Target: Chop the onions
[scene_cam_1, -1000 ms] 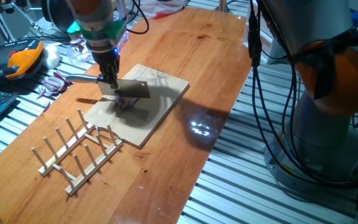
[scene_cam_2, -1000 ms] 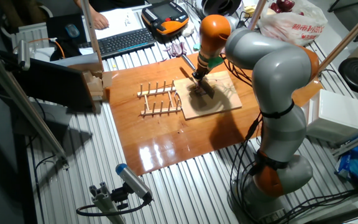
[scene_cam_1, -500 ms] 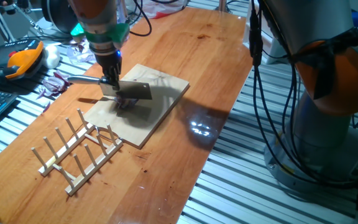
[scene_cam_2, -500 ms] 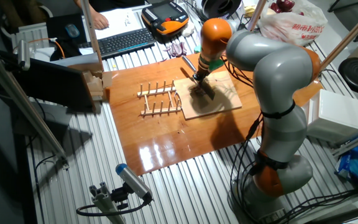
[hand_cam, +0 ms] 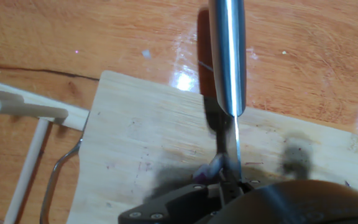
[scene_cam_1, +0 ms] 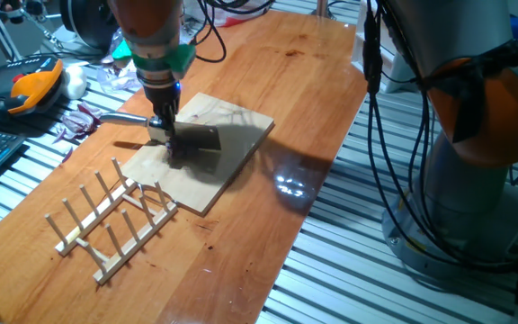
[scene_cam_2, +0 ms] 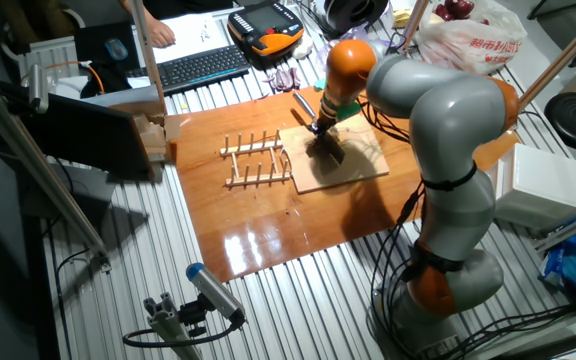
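Steel cleaver [scene_cam_1: 196, 137] in gripper [scene_cam_1: 162, 128] meets onions [hand_cam: 205, 172].

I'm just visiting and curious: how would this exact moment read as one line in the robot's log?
phase: chopping | tool: knife held, blade down on cutting board | target: onions under blade | nearby: wooden rack, unused

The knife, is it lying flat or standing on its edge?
On its edge. In the hand view the knife shows only its thin spine, blade down on the board, held in the pincer.
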`<state>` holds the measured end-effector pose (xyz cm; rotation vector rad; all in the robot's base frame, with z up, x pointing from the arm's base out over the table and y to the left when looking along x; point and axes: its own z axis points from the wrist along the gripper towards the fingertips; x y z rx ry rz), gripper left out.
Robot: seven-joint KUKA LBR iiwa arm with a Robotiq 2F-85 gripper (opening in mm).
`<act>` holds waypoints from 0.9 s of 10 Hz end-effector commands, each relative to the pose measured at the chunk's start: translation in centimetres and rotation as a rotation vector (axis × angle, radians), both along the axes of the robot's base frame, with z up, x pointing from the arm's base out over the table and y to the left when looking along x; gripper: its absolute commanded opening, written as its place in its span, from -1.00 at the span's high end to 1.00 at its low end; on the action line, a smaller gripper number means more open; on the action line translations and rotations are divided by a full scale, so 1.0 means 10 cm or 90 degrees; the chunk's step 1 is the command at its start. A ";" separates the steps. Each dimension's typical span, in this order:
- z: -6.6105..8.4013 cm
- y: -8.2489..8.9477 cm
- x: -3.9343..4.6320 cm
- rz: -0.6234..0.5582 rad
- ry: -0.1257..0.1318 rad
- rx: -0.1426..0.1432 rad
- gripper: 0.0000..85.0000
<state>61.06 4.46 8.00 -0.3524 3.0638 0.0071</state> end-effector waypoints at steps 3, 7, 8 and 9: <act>0.44 -0.08 0.098 -0.015 0.018 0.002 1.00; 0.37 -0.09 0.125 -0.067 -0.010 0.045 1.00; 0.37 -0.09 0.127 -0.071 -0.027 0.050 1.00; 0.36 -0.08 0.123 -0.072 -0.043 0.047 1.00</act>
